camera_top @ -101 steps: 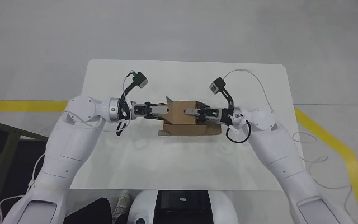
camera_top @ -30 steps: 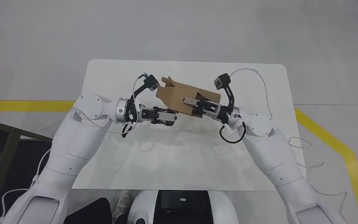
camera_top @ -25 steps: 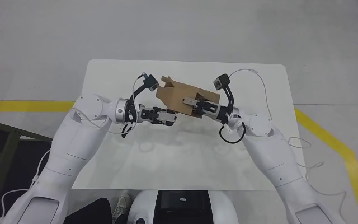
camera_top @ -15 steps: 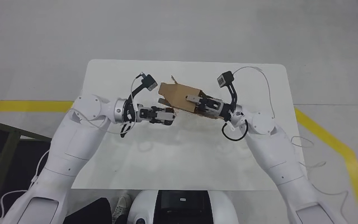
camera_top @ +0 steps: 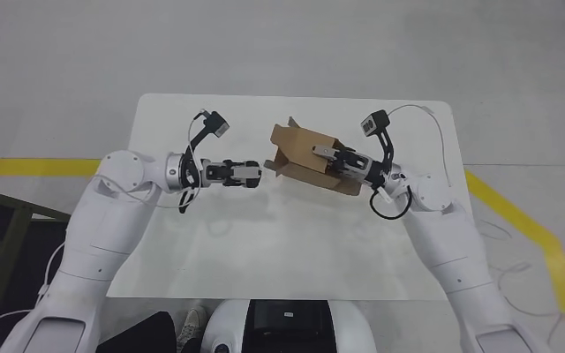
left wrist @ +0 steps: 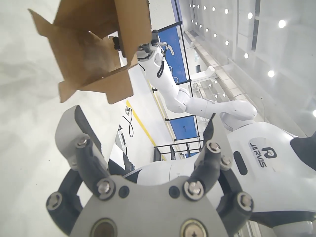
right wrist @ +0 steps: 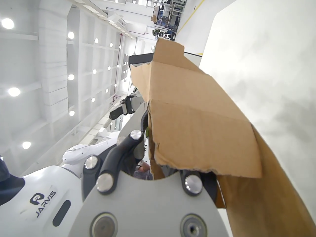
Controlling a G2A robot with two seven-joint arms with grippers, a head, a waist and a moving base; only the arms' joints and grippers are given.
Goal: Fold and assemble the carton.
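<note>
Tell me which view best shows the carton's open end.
Left wrist view: it looks straight into the open end of the carton, flaps splayed. Top view shows its outside from above, tilted, held by the right hand. Right wrist view shows one outer panel up close.

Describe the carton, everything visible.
Plain brown cardboard carton, opened into a rectangular tube, end flaps unfolded and splayed outward, nothing inside. It is tilted and seems held above the white table. The right gripper is clamped on one wall at its end; the left gripper, open, sits just short of the opposite end, not touching.
</note>
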